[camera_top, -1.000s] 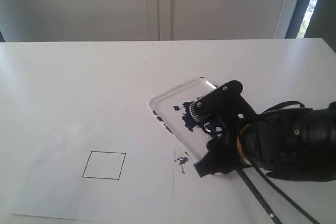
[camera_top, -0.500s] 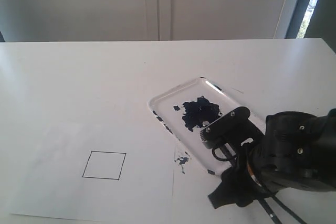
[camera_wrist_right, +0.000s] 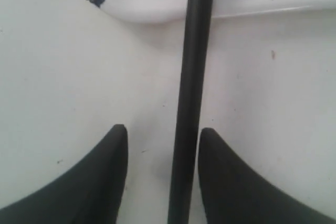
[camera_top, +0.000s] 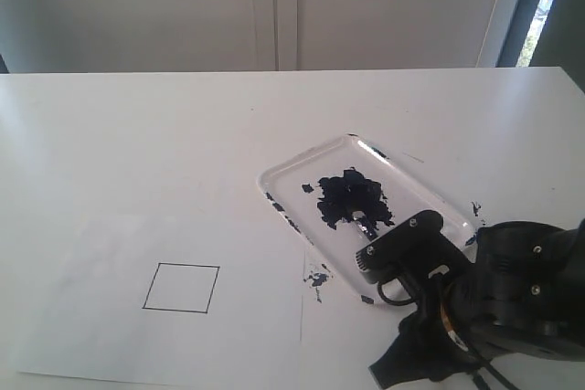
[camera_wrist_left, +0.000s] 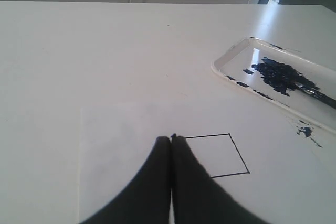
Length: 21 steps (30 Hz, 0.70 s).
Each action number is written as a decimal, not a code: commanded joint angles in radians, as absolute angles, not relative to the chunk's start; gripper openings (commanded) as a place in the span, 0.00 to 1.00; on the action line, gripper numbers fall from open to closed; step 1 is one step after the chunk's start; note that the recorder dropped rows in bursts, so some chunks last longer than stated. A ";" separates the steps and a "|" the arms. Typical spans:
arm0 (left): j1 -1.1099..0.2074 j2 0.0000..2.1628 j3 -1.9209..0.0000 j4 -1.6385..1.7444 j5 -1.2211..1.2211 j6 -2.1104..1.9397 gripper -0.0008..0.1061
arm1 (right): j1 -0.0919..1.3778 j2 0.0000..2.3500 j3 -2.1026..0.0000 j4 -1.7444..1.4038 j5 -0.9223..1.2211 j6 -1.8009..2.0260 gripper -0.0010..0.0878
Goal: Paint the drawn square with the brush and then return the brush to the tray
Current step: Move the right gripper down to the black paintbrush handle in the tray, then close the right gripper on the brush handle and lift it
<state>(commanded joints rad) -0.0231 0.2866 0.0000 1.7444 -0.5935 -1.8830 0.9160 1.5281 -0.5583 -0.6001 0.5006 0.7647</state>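
The brush has its black handle running between the fingers of my right gripper, nearer to one finger and with a clear gap to the other, so the jaws are open. In the exterior view only its silver ferrule shows, in the dark paint blotch of the clear tray. My right arm hides the rest of the handle. The drawn square is an unpainted outline on the white paper. My left gripper is shut and empty, outside the exterior view.
The paper sheet lies at the near left, close to the table's front edge. Paint flecks mark the table between paper and tray. The right arm's black cables hang at the near right corner.
My right arm has drawn back toward the near right along the handle, uncovering the tray's paint blotch and the brush's ferrule. Paper and square are unchanged.
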 joint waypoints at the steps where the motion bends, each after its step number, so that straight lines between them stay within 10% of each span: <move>1: -0.023 0.287 0.000 1.744 -0.594 -1.883 0.01 | 0.916 1.528 -0.558 -0.600 0.508 0.765 0.32; 11: -0.023 0.287 0.000 1.744 -0.594 -1.883 0.01 | 0.916 1.528 -0.558 -0.609 0.539 0.765 0.01; 21: -0.023 0.287 0.000 1.744 -0.594 -1.883 0.01 | 0.916 1.381 -0.677 -0.652 0.764 0.744 0.01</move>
<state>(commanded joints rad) -0.0231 0.2866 0.0000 1.7444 -0.5935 -1.8830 0.9160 1.3811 -0.6766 -0.6524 0.7637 0.7440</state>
